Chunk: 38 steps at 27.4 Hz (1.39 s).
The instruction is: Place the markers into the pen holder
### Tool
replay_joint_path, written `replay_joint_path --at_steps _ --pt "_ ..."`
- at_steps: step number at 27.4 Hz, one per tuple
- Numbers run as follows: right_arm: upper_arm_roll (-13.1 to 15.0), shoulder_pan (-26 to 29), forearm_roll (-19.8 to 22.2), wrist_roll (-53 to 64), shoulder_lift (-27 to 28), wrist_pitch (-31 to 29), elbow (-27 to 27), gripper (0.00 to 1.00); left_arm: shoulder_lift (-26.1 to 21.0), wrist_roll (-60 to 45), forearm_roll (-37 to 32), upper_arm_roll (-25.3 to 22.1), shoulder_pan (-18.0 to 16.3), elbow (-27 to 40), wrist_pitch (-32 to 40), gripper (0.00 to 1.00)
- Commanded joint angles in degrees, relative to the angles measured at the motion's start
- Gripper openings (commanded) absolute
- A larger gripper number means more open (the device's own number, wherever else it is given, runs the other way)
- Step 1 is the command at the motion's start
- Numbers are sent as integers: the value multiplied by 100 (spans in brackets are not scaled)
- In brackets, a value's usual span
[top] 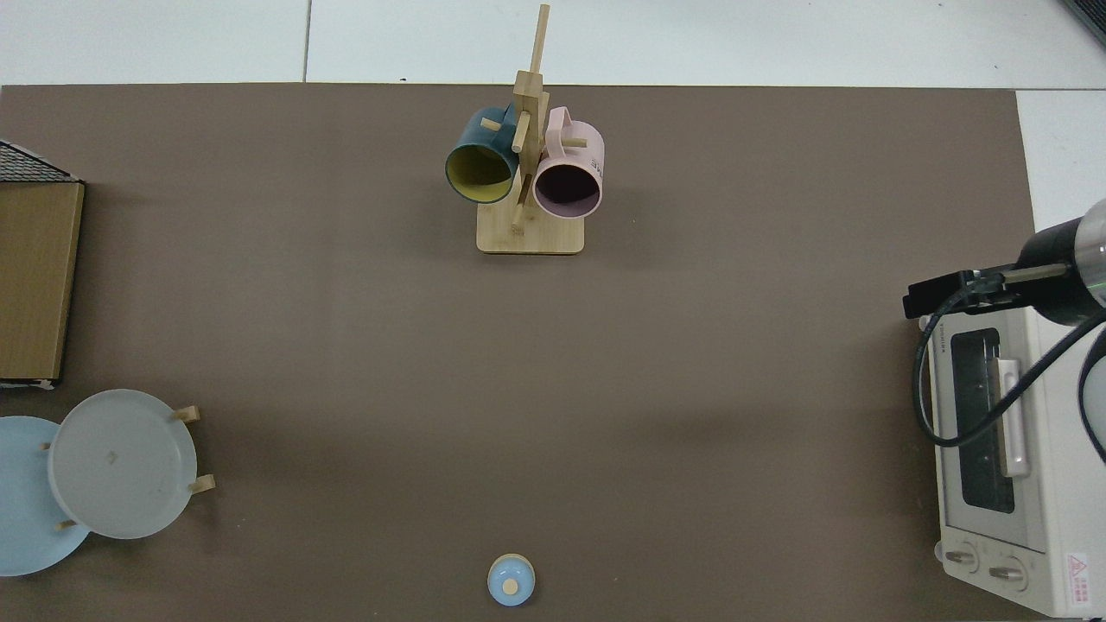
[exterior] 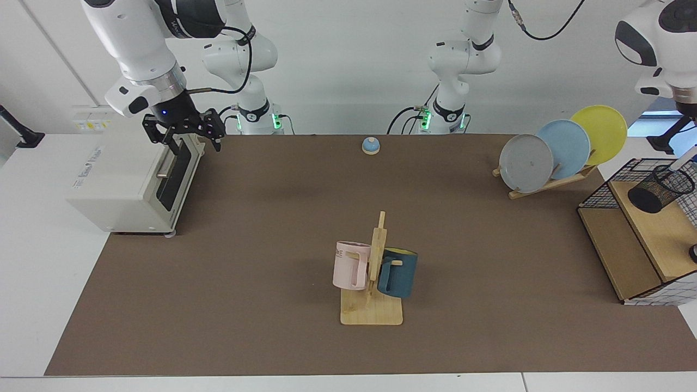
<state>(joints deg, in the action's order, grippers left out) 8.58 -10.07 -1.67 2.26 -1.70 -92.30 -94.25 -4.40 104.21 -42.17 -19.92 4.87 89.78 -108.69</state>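
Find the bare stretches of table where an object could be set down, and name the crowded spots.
Free: brown mat between toaster oven and mug stand, and between stand and plate rack. Crowded: wire basket holding the pen holder; right gripper hovers at the oven.

One camera faces the arms across the brown mat (exterior: pixel 261 283); another looks straight down on it.

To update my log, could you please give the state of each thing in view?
right gripper, jaws open, above toaster oven
left gripper, high at view's edge
toaster oven, door shut
pen holder, upright on shelf
marker, held by left gripper over pen holder
mugs, hanging
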Motion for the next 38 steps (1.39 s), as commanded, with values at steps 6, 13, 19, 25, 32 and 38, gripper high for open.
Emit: replay_joint_path --at_steps 6,13,19,25,32,38 --pt "-58 67 79 90 -120 107 -93 100 -281 178 -204 -64 -65 -233 -223 0" --pt "-49 76 254 99 -120 72 -111 100 -466 126 -204 -73 -56 -207 -214 0" --pt "-58 76 387 108 -138 72 -111 100 -457 -15 -222 -82 -56 -128 -232 0" --pt "-67 76 369 99 -138 89 -111 100 -483 -138 -274 -82 -65 -14 -442 0" --pt "-58 85 299 99 -138 221 -102 100 -606 -516 -432 -82 -65 119 -548 0" --pt "-58 67 273 99 -138 212 -102 100 -808 -823 -441 -91 -73 189 -741 0"
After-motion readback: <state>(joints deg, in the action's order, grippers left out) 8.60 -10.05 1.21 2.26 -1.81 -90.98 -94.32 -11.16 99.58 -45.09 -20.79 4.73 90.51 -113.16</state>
